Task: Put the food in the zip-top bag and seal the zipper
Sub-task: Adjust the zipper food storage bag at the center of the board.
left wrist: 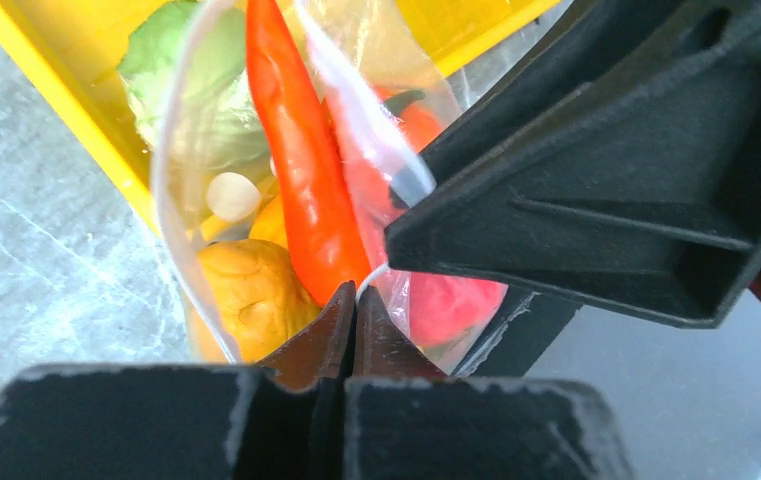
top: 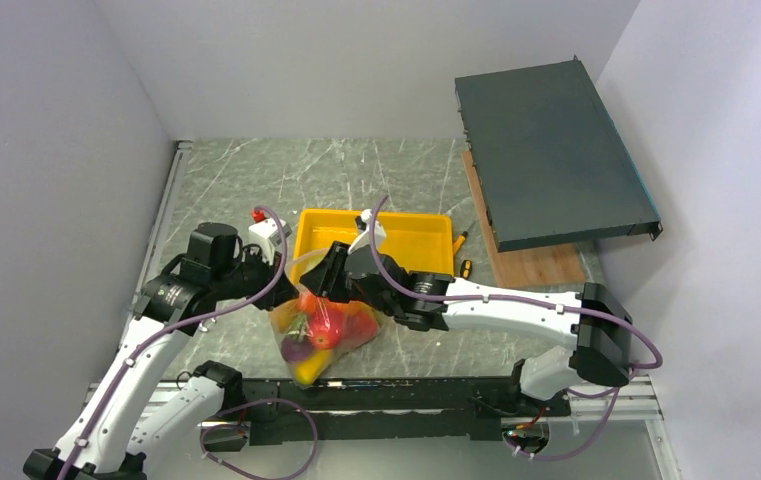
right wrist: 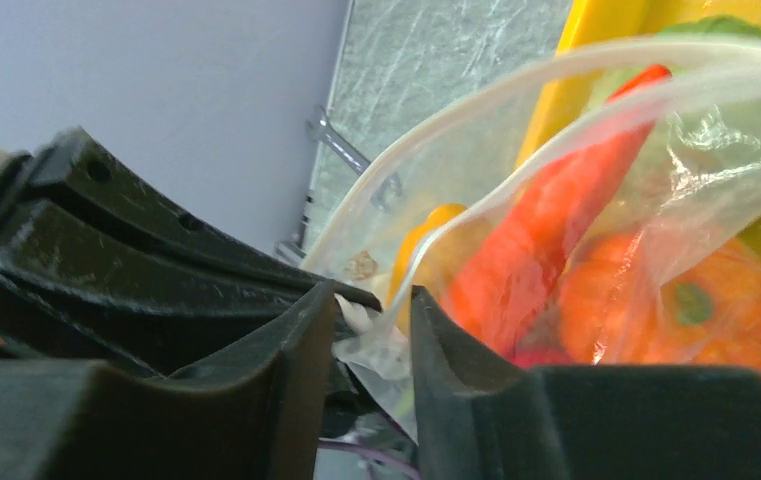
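Shows left gripper [left wrist: 354, 300] clenched on the zipper [left wrist: 161, 190] of the zip-top bag [right wrist: 696, 150]; right gripper [right wrist: 371, 295] at its 3 o'clock released, food [left wrist: 306, 180] inside.

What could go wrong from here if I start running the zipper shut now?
1. The red pepper lies inside the bag, below the open zipper. If it pokes up between the two sides, closing may jam there or leave a gap.
2. The left gripper is shut on the zipper, but the right gripper has its jaws apart around the edge. A pull now may let the full zip-top bag slip from that side.
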{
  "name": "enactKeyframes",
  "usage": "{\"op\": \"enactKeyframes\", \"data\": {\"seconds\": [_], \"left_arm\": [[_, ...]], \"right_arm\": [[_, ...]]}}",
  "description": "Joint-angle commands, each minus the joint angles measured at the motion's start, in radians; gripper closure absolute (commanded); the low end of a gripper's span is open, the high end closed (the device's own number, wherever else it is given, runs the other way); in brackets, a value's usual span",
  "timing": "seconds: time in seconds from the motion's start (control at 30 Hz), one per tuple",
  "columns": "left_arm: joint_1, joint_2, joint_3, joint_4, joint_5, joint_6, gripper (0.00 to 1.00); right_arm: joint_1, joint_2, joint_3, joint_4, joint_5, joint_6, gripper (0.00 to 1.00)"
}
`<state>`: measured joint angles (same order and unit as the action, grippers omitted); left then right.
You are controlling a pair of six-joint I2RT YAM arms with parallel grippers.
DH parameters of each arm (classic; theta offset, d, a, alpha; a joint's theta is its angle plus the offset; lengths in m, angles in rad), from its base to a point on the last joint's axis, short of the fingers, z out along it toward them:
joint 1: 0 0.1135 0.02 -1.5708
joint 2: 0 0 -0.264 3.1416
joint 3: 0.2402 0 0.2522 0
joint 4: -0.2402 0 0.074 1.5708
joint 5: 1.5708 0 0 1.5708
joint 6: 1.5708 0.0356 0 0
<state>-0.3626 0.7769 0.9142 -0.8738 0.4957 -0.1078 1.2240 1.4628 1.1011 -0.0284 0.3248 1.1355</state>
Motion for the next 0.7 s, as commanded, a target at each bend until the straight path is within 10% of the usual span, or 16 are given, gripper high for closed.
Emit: {"op": "enactKeyframes", "data": {"seconds": [0.0, 0.43, 0.67], "left_arm": [[0.0, -0.018, 0.041, 0.067, -0.031, 0.071, 1.0], [0.0, -0.157, 0.0, 0.193, 0.099, 0.197, 1.0], [-0.001, -0.195, -0.002, 0.178, 0.174, 0.227, 1.0]], "right_arm": [[-0.023, -0.083, 0.011, -0.012, -0.053, -0.185, 0.56], [-0.303, -0.364, -0.095, -0.225, -0.371, -0.795, 0.02], [-0.464, -0.342, -0.106, -0.188, -0.682, -0.95, 0.01]]}}
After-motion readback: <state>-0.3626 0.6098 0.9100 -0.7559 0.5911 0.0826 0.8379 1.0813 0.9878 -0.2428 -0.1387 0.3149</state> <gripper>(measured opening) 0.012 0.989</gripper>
